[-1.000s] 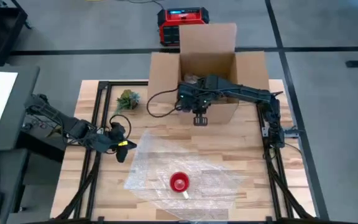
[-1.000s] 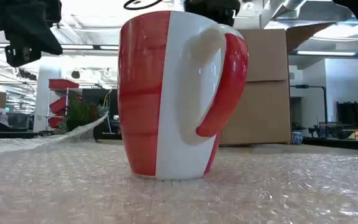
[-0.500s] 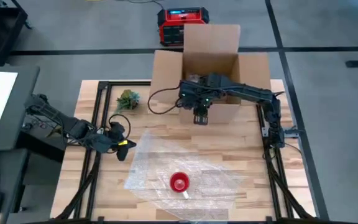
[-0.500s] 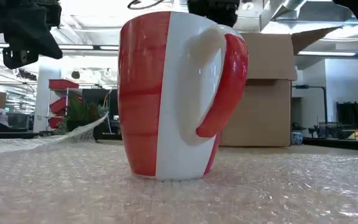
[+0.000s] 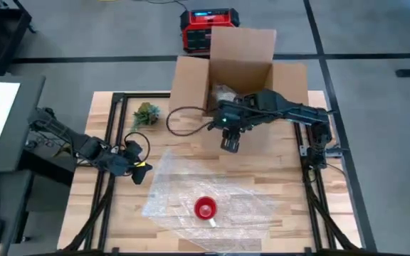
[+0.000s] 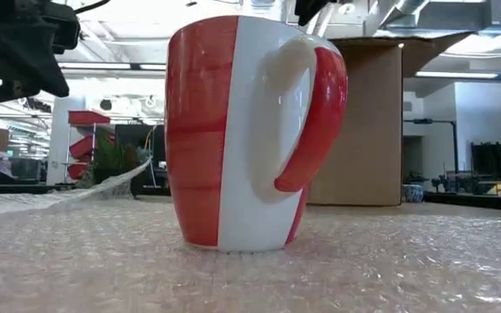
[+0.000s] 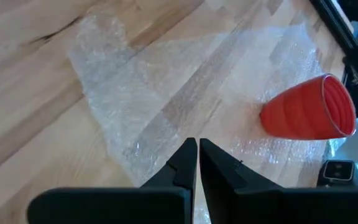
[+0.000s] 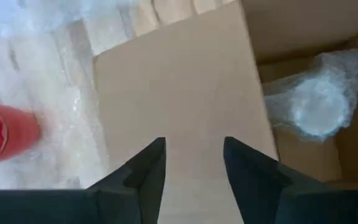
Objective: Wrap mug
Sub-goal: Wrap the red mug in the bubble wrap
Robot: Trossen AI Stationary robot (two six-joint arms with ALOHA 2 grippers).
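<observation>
1. The wooden slatted table (image 5: pixel 262 174) carries everything, with a dark frame along its sides.
2. The open brown cardboard box (image 5: pixel 239 78) stands at the far edge with its flaps spread; a bubble-wrapped bundle (image 8: pixel 316 99) already lies inside, so it is probably where wrapped items go.
3. The clear bubble-wrap sheet (image 5: pixel 184 181) lies flat near the front, spread ready for folding.
4. The right gripper (image 5: pixel 230 142) hangs over the box's front flap, fingers apart and empty.
5. The left gripper (image 5: pixel 139 173) sits at the sheet's left corner, fingers pressed together with nothing visibly between them, seemingly placed to lift that edge.
6. The red-and-white ceramic mug (image 5: pixel 205 209) stands upright on the sheet, handle toward the front, not yet wrapped.
7. A small green plant (image 5: pixel 146 114) sits beside the box, apart.
</observation>
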